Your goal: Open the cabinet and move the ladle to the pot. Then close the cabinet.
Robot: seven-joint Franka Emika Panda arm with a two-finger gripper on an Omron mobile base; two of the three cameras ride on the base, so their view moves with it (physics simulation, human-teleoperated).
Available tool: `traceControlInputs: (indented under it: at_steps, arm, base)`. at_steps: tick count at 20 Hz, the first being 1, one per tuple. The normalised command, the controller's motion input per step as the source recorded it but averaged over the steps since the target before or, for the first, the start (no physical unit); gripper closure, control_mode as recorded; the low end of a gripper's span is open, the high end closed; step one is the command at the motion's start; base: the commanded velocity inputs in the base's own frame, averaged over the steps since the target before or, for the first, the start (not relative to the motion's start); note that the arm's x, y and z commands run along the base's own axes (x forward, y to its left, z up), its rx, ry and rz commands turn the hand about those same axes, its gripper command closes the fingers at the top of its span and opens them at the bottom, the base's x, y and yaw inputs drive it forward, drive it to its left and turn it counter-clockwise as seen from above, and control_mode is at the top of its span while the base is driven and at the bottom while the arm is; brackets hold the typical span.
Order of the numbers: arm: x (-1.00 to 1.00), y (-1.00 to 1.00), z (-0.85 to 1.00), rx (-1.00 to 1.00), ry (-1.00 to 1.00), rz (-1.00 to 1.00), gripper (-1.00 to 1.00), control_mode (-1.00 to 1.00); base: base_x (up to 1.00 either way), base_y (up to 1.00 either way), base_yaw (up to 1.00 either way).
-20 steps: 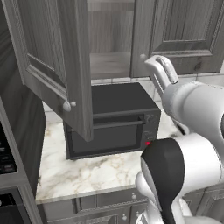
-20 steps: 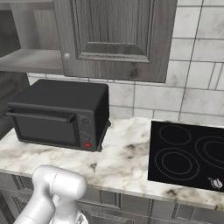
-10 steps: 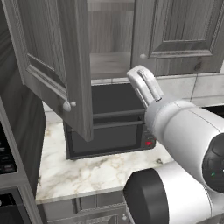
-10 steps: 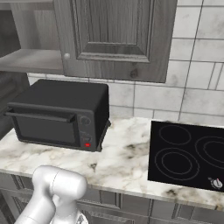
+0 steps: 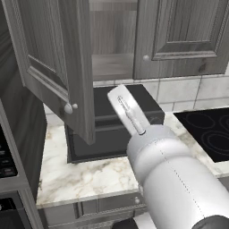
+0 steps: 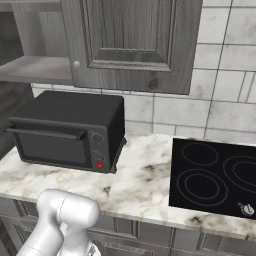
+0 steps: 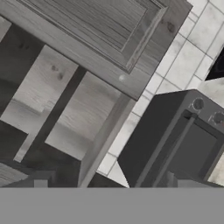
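The cabinet has its left door (image 5: 53,58) swung wide open toward me, while its right door (image 5: 183,36) stays shut. Behind the open door a bare wooden shelf (image 5: 112,67) shows. In the hand view the shut door (image 7: 100,30) and the open shelves (image 7: 65,109) lie tilted ahead of my gripper (image 7: 111,183). Its two tips stand far apart at the bottom edge with nothing between them. My white arm (image 5: 165,170) rises across the lower right of the left base view. The ladle and the pot are out of view.
A black toaster oven (image 6: 65,132) sits on the marble counter (image 6: 145,185) under the cabinet. A black cooktop (image 6: 215,172) lies to its right. The open door's knob (image 5: 68,108) juts out over the counter's left end. Grey drawer fronts (image 6: 165,237) run below.
My arm has swung left and lower across the left base view, now covering its lower right. The cabinet doors, the toaster oven and the base have not moved.
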Motion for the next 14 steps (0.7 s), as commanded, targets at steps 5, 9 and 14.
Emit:
traceControlInputs:
  at_steps: [5, 9, 14]
  arm:
    - [-0.14, 0.48, -0.07, -0.01, -0.04, -0.01, -1.0, -1.0]
    - [0.0, 0.61, -0.22, -0.02, 0.0, -0.03, -1.0, -1.0]
    - [0.04, 0.63, -0.33, -0.02, 0.0, -0.06, -1.0, -1.0]
  base:
    - [0.0, 0.0, 0.0]
    - [0.0, 0.0, 0.0]
    - [0.0, 0.0, 0.0]
